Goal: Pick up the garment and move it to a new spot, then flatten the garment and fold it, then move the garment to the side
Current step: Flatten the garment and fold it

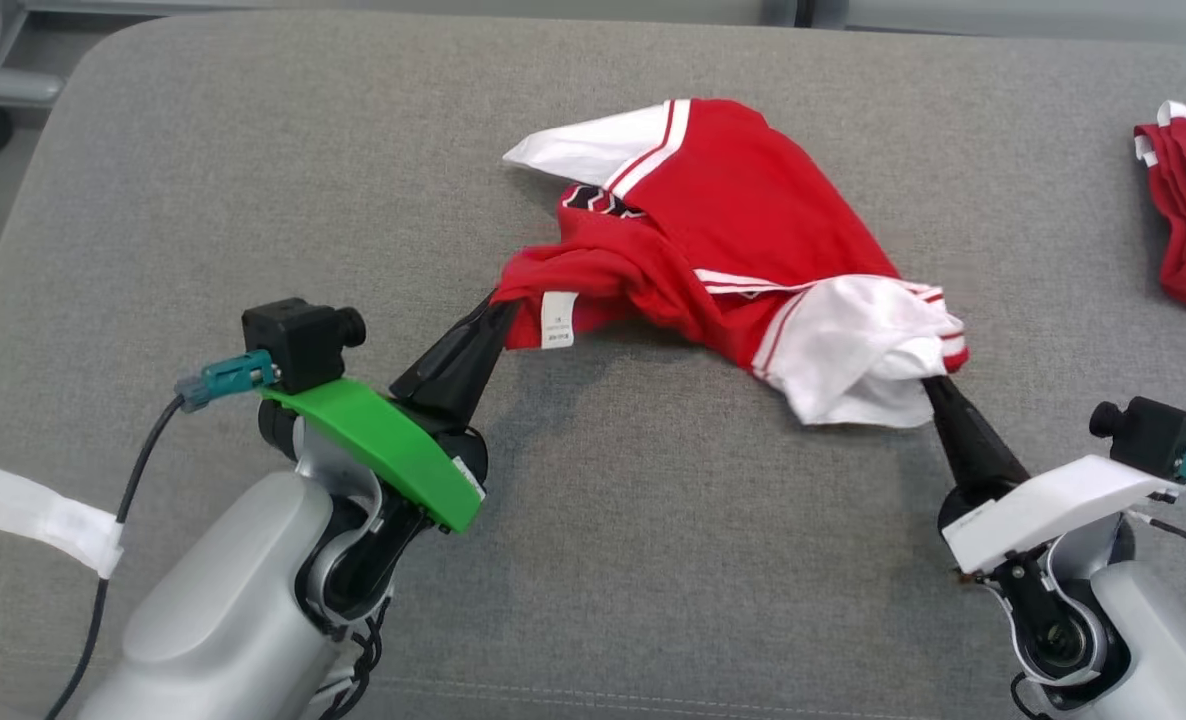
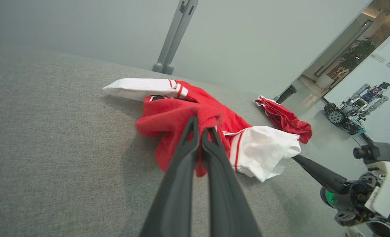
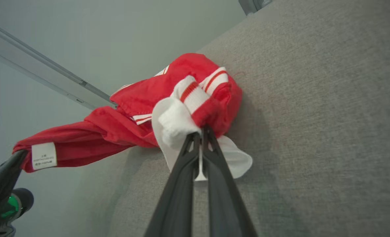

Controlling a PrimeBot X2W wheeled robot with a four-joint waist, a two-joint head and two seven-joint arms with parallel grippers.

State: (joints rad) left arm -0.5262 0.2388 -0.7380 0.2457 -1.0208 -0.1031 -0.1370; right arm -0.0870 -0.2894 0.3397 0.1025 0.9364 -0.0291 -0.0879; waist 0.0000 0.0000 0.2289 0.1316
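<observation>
We hold the garment slung between our left gripper, clamped on its red end, and right gripper, clamped on a white sleeve, its long axis along the cushion's near edge.

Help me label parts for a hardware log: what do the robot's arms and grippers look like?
Both arms are silver-grey with rounded shells. The left gripper has long tapered black fingers, a green cover, a small black camera with a teal plug and a dark cable. The right gripper matches, but has a white cover.
</observation>
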